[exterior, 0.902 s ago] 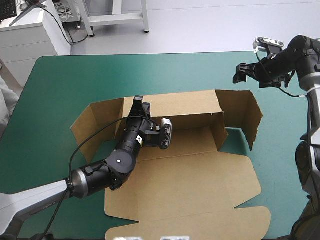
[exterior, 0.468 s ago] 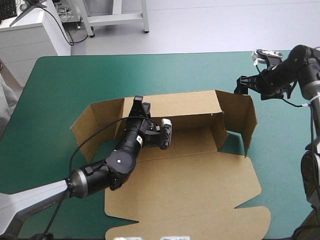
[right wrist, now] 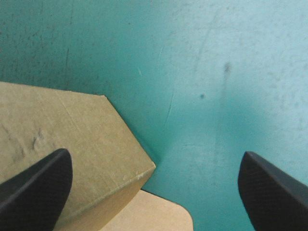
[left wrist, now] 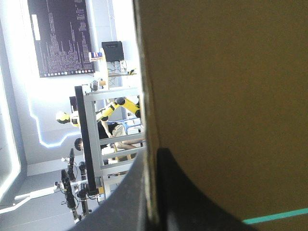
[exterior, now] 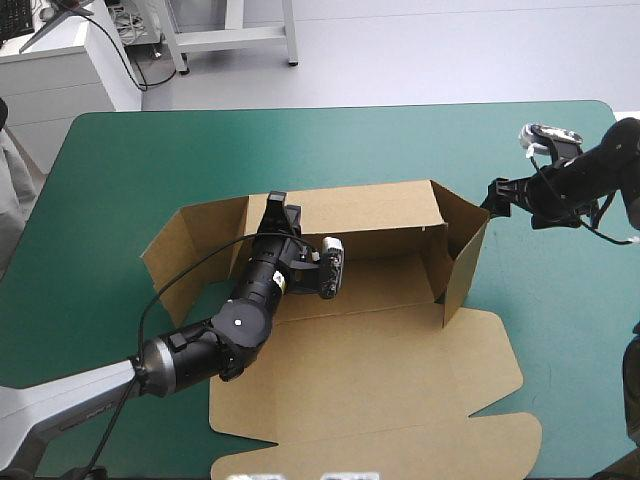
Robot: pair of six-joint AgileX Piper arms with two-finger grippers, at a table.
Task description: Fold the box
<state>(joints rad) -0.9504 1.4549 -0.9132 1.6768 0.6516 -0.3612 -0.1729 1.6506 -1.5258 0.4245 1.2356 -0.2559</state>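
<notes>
table: teal-green cover [exterior: 200, 160] with rounded far corners, filling most of the high view; fine scratches and a small dark spot [right wrist: 226, 67] on it in the right wrist view
floor: pale grey, smooth and bare [exterior: 420, 50], beyond the table's far edge
cabinet: white, with drawer lines [exterior: 60, 70], standing off the table's far left corner
frame: pale metal legs joined by a crossbar [exterior: 232, 35] on the floor past the far edge, near the cabinet
cable: black, trailing down [exterior: 135, 70] between the cabinet and the frame
wall: white [left wrist: 14, 96] in the left wrist view, crossed by a thin glowing line
light: even and bright; shadows soft
</notes>
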